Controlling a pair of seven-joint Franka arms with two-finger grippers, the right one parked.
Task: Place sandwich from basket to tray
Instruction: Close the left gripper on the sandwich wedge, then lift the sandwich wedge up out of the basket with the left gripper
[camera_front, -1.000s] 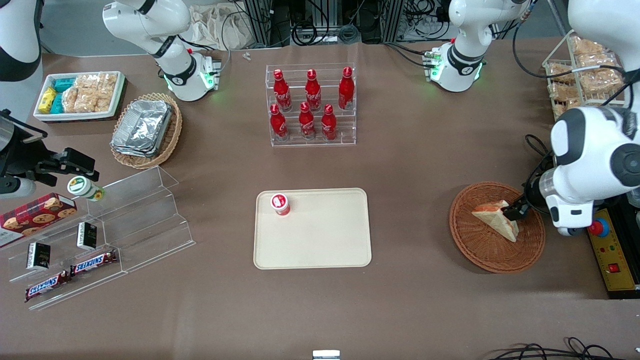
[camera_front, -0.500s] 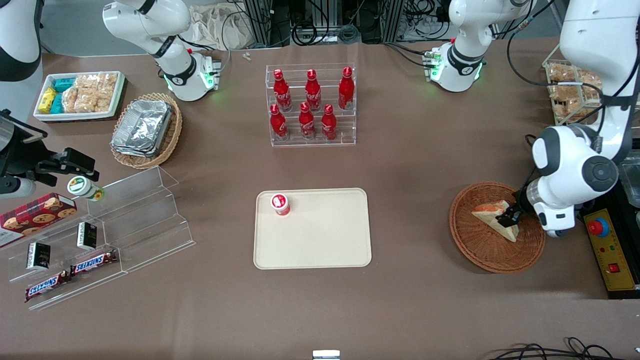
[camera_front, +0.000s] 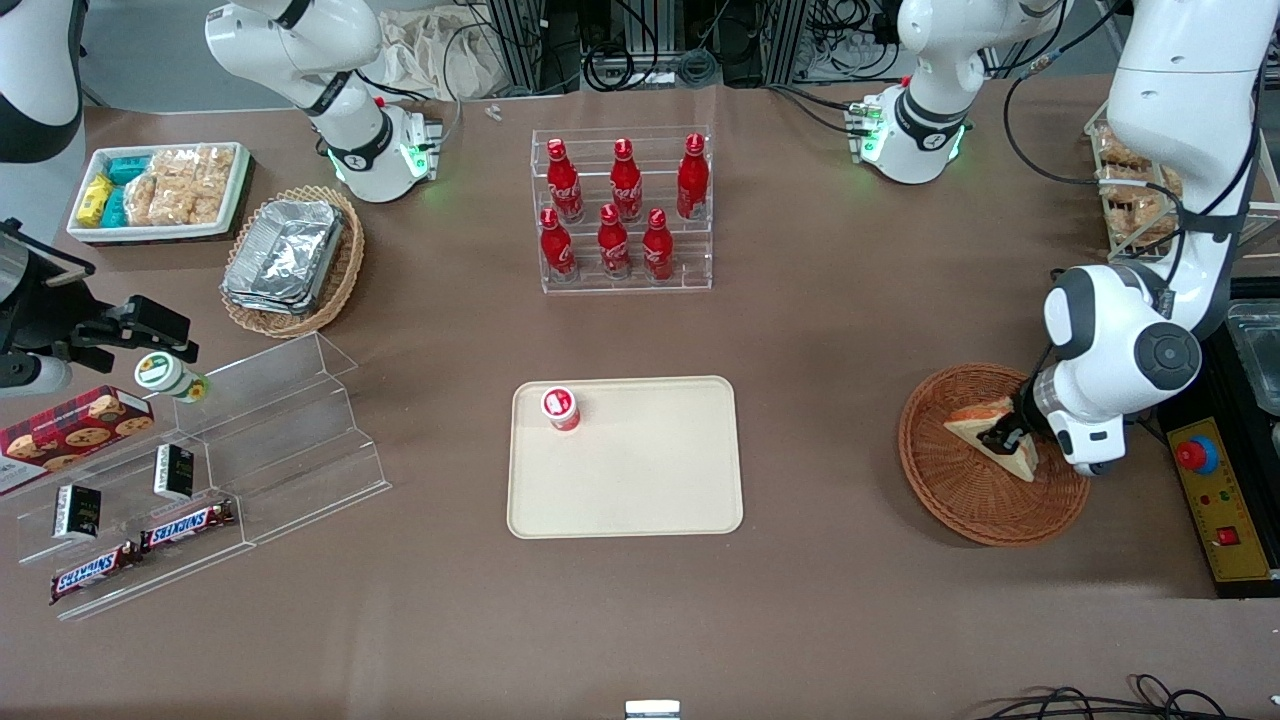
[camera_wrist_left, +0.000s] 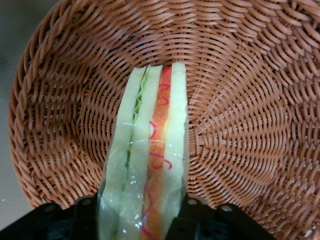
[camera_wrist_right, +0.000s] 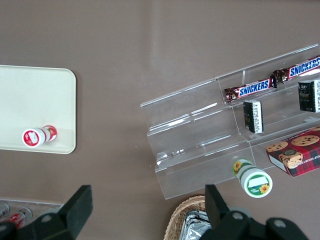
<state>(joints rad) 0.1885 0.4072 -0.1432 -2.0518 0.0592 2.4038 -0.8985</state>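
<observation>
The sandwich (camera_front: 975, 428), a white wedge with orange and green layers, lies in the reddish-brown wicker basket (camera_front: 960, 500) at the working arm's end of the table. My left gripper (camera_front: 1003, 438) is low in the basket, at the sandwich's wider end. In the left wrist view its black fingers (camera_wrist_left: 85, 212) press both flat sides of the sandwich (camera_wrist_left: 150, 140), with the basket (camera_wrist_left: 240, 100) under it. The sandwich still rests on the weave. The cream tray (camera_front: 640, 480) lies at the table's middle, well apart from the basket.
A small red-capped bottle (camera_front: 561, 408) lies on the tray's corner farthest from the camera, toward the parked arm. A rack of red bottles (camera_front: 622, 210) stands farther back. A yellow control box (camera_front: 1215, 500) sits beside the basket. A clear stepped stand (camera_front: 250, 440) holds snacks.
The left arm has come down lower over the basket. Its gripper has slid along the sandwich toward the basket's middle. The sandwich has stayed in place.
</observation>
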